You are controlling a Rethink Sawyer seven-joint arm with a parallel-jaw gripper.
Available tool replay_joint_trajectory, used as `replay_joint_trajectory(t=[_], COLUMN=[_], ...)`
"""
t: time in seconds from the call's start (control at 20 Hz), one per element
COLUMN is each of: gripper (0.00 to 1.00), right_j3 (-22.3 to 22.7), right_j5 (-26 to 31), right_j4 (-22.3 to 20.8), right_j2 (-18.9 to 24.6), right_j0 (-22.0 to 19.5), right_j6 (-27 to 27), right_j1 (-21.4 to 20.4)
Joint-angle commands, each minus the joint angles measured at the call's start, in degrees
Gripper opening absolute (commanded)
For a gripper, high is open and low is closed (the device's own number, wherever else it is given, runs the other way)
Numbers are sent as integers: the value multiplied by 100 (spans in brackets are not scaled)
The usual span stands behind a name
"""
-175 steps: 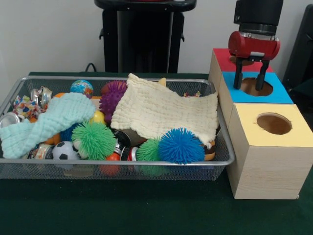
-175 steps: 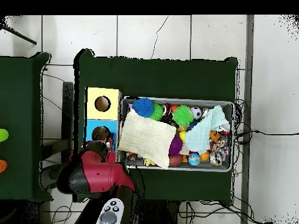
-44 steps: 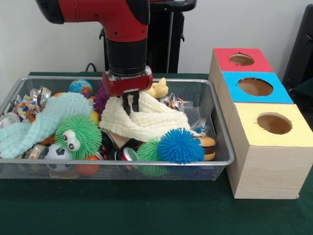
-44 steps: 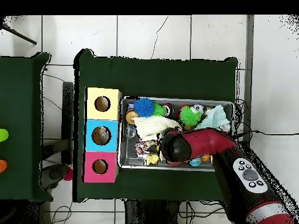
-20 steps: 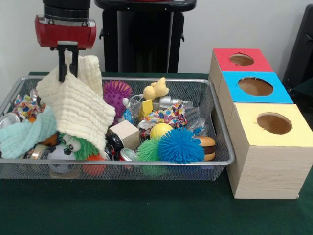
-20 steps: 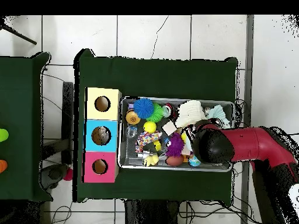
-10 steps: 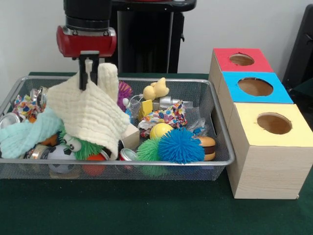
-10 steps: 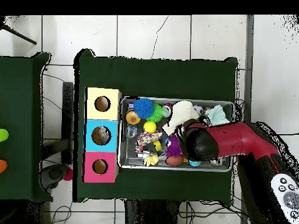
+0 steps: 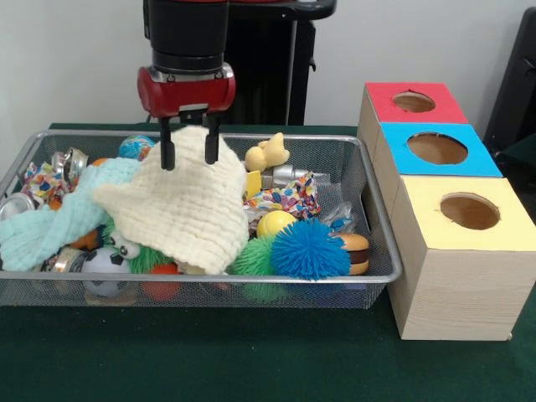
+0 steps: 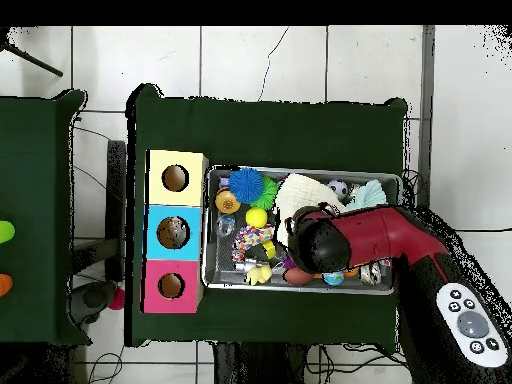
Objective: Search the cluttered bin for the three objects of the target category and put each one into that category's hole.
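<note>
From my remote station, front view: the pincer [image 9: 190, 149] hangs over the left-centre of the bin [image 9: 381, 251], its two black fingers [image 9: 167, 152] parted, nothing between them. The cream cloth [image 9: 182, 205] lies directly beneath, its raised top edge sitting between and just behind the fingertips; I cannot tell whether either fingertip touches it. The cloth drapes down toward the bin's near rim.

To the pincer's left in this view: the mint cloth [image 9: 59, 219], with crushed metal cans [image 9: 69, 162] and a globe ball [image 9: 136, 146] near the far-left corner. Below the cream cloth's lower-left edge, a green spiky ball with googly eyes [image 9: 134, 251] and a soccer ball [image 9: 105, 264].

To the pincer's right: a yellow plush toy [image 9: 266, 153], a patterned fabric piece [image 9: 280, 199], a yellow ball [image 9: 275, 223], a blue spiky ball [image 9: 311, 249], a green spiky ball [image 9: 255, 258], and a burger toy [image 9: 356, 251]. A crumpled clear plastic item [image 9: 341, 216] shows behind the blue ball; I take it for one of the bottles, though I cannot confirm this.

Well to the right of the pincer, outside the bin, stand three boxes; the red-topped box [image 9: 375, 105] is farthest back, its hole [image 9: 414, 101] dark and round. Blue-topped box [image 9: 436, 167] and yellow-topped box [image 9: 469, 251] sit nearer the camera.

Overhead view: the red arm [image 10: 370, 240] reaches over the bin [image 10: 302, 287], covering the pincer; the cream cloth [image 10: 298, 193] shows beyond the arm's end.
</note>
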Motion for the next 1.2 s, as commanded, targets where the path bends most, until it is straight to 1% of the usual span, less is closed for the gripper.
replay_joint_trajectory(t=[0.05, 0.2, 0.45, 0.7, 0.8, 0.95, 1.1, 1.2], gripper=[100, 100, 100, 100, 100, 100, 100, 100], right_j3=[227, 237, 306, 564, 564, 430, 182, 61], right_j5=[-79, -101, -206, -317, -359, -714, -1158, -1286], right_j4=[15, 101, 103, 396, 402, 169, -117, -213], right_j2=[-91, -73, -144, -289, -402, -667, -1034, -1260], right_j0=[4, 15, 104, 310, 427, 621, 893, 1077], right_j6=[20, 119, 349, 955, 1081, 1207, 1356, 1380], right_j1=[157, 91, 66, -18, -4, 280, 665, 787])
